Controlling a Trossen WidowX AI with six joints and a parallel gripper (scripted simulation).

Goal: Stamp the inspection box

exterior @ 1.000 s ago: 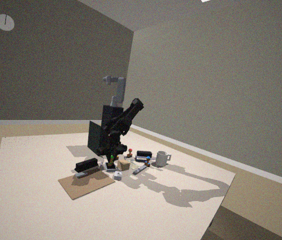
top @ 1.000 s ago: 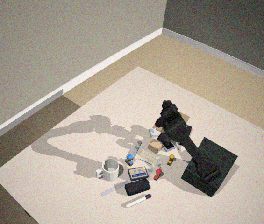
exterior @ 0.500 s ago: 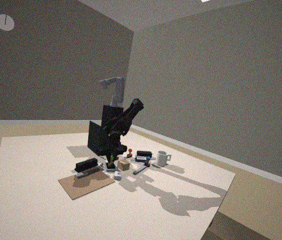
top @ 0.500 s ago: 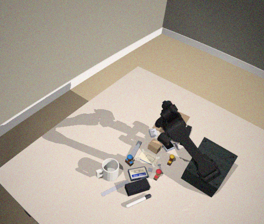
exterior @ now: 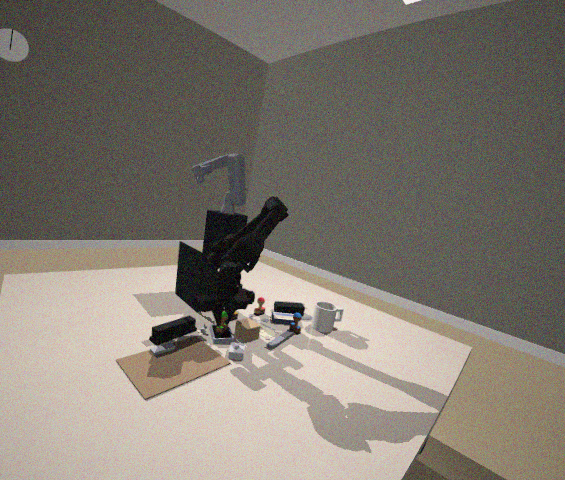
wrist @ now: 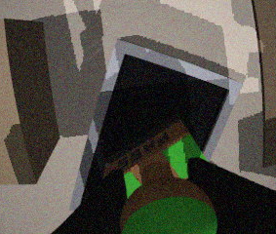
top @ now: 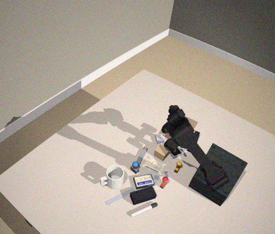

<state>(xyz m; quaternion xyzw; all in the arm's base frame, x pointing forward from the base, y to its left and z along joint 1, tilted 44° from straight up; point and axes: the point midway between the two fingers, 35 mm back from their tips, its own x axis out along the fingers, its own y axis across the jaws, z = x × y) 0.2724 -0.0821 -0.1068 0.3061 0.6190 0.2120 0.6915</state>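
My gripper (wrist: 156, 174) (exterior: 224, 311) is shut on the PASS stamp (wrist: 169, 229) (exterior: 223, 317), which has a green knob and a brown body. It holds the stamp upright with its base down on the black ink pad (wrist: 152, 94) (exterior: 222, 336) in a grey-rimmed tray (wrist: 177, 51) (top: 177, 154). In the top view the arm hides the stamp and most of the pad. The cream card (top: 154, 165) lies flat to the left of the pad, past a small cardboard box (top: 161, 152) (exterior: 246, 329).
Three other stamps stand near: blue knob (top: 135, 165), yellow knob (top: 178, 165), red knob (top: 165, 180). A white mug (top: 114, 176), a blue-labelled tin (top: 143, 180), a black block (top: 142, 195), a marker (top: 144, 209) and a ruler (top: 118, 197) lie in front. A brown mat (exterior: 168, 369) lies behind.
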